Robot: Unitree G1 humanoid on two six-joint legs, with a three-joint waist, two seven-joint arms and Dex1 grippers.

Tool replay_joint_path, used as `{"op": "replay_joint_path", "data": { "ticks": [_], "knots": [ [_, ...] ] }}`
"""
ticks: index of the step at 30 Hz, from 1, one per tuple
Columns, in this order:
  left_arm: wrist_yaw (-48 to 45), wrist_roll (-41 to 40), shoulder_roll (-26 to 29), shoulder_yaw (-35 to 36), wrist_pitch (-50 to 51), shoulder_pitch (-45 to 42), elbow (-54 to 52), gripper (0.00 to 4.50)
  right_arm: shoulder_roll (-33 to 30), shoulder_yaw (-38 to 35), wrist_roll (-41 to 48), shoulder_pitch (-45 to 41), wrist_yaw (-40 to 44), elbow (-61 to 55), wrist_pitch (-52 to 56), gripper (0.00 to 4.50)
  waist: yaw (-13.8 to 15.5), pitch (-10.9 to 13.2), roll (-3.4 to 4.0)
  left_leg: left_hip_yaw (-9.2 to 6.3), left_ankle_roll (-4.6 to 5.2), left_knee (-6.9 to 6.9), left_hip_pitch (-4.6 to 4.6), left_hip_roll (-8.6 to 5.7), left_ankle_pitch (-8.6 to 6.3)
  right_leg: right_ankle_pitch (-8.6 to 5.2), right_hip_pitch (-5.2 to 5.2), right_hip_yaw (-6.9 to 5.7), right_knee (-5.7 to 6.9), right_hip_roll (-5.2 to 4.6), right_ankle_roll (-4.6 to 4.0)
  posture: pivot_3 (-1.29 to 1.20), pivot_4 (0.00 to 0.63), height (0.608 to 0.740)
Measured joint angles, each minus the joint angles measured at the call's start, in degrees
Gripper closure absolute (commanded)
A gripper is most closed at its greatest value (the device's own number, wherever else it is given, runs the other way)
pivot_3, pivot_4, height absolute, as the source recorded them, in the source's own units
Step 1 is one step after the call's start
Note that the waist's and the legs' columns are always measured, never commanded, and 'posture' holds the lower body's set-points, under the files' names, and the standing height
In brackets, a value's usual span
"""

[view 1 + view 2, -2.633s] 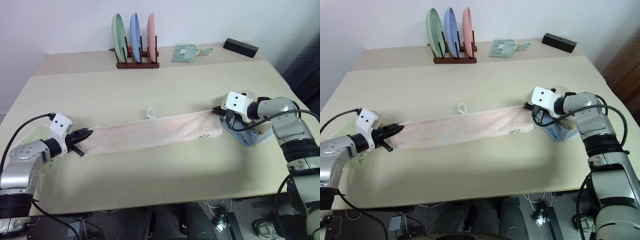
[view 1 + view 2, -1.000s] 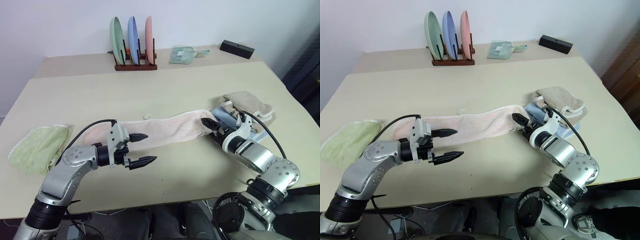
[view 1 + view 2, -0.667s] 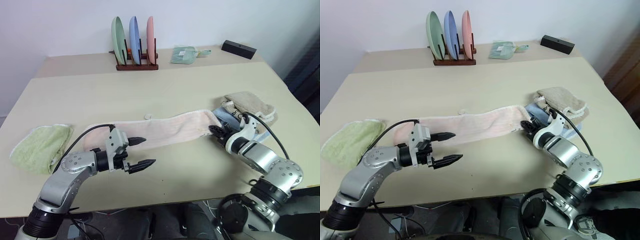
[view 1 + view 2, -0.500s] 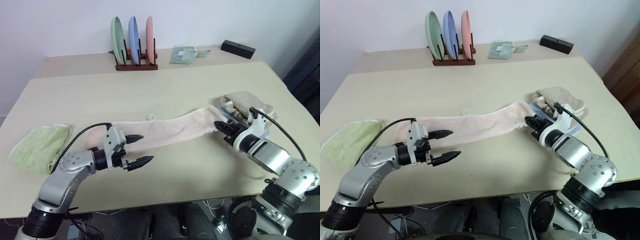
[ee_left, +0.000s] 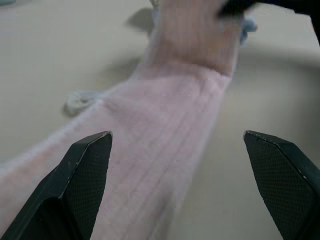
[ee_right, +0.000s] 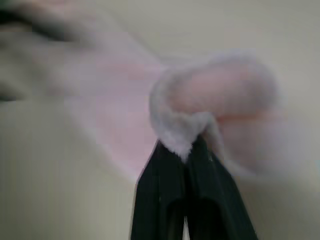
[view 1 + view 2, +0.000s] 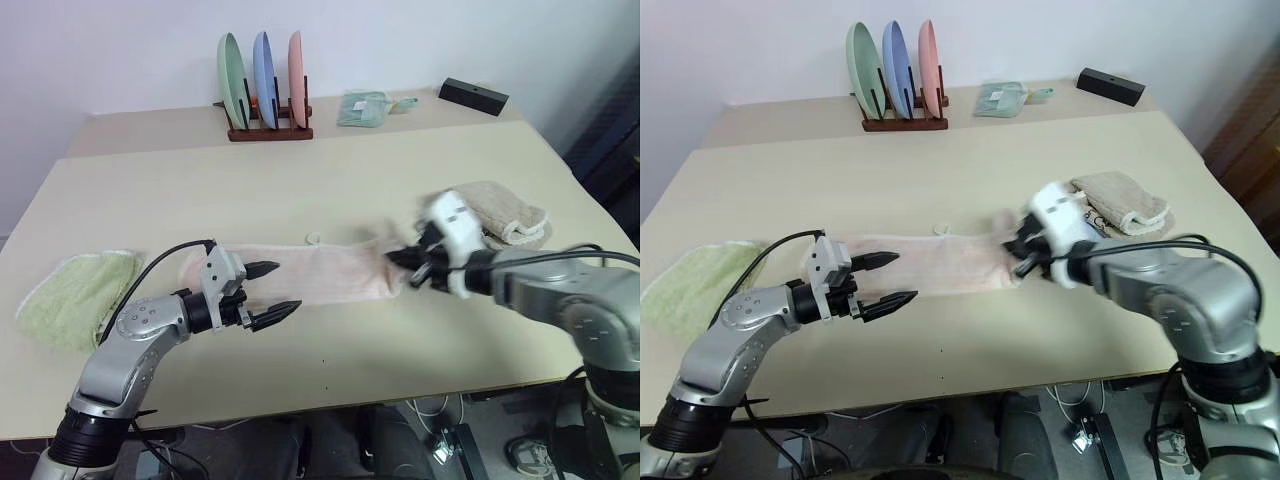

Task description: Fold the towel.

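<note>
Nearest the camera, the left end effector [image 7: 268, 292] hovers with its two black fingers spread wide, poised over the left-hand stretch of the pale pink towel [image 7: 320, 277] without gripping it. The towel lies lengthwise across the middle of the cream table [image 7: 330, 180], a small loop [image 7: 313, 238] showing at its far edge. At the towel's right end, the right end effector [image 7: 400, 263] has its fingers pressed together, pinching a bunched corner of the cloth and holding it raised off the table, with that end curling back over the flat part. A light green towel [image 7: 75, 296] rests at the table's left edge, well apart from the pink one. A beige towel [image 7: 500, 212] sits folded just beyond the right arm. Farther back stand a wooden rack [image 7: 268, 132] with three upright plates [image 7: 264, 66], a small green pouch [image 7: 364, 107] and a black box [image 7: 473, 96].
</note>
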Motion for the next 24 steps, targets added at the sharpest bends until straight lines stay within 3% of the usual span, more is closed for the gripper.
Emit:
{"op": "replay_joint_path", "data": {
  "ticks": [4, 7, 15, 21, 24],
  "knots": [
    [0.59, 0.53, -0.72, -0.38, 0.01, 0.03, 0.27, 0.18, 9.51, 11.09, -8.69, -5.02, 4.31, 10.69, -6.97, 4.46, 0.15, 0.01, -0.12, 0.01, 0.0, 0.08, -0.03, -0.06, 0.0, 0.03, -0.01, 0.04, -0.01, -0.03, -0.01, 0.0, 0.15, 0.737],
    [1.62, 0.59, -0.81, -0.12, 0.11, 0.59, -0.24, 0.18, 12.51, 15.47, -12.81, -6.91, 7.56, 14.94, -10.06, 4.46, 0.64, 0.0, -0.14, -0.11, 0.0, 0.07, -0.15, -0.08, 0.0, 0.03, -0.12, -0.02, -0.02, -0.04, -0.01, 0.0, 0.15, 0.737],
    [2.85, 0.53, -0.65, 0.1, 0.76, 2.74, -3.06, 0.18, 15.52, 17.12, -18.26, -6.37, 11.02, 18.61, -12.26, 4.46, 0.39, 0.0, -0.15, -0.11, 0.0, 0.07, -0.19, -0.11, -0.01, 0.03, -0.19, -0.01, -0.01, -0.04, -0.02, 0.0, 0.15, 0.737],
    [3.57, 0.03, -0.13, 0.9, 1.85, 4.36, -4.13, 0.18, 14.11, 15.27, -18.38, -4.64, 15.3, 14.9, -12.62, 1.72, 0.49, 0.0, -0.15, -0.11, 0.0, 0.08, -0.2, -0.11, -0.01, 0.03, -0.18, -0.01, -0.02, -0.05, -0.02, 0.0, 0.15, 0.737],
    [3.86, -0.21, 0.89, 2.71, 2.01, 4.85, -4.11, 0.18, 11.2, 11.63, -18.34, -3.3, 17.11, 10.76, -14.06, 1.72, 0.48, 0.0, -0.15, -0.11, 0.0, 0.08, -0.2, -0.12, -0.01, 0.03, -0.17, -0.01, -0.02, -0.05, -0.02, 0.0, 0.15, 0.737]
  ]
}}
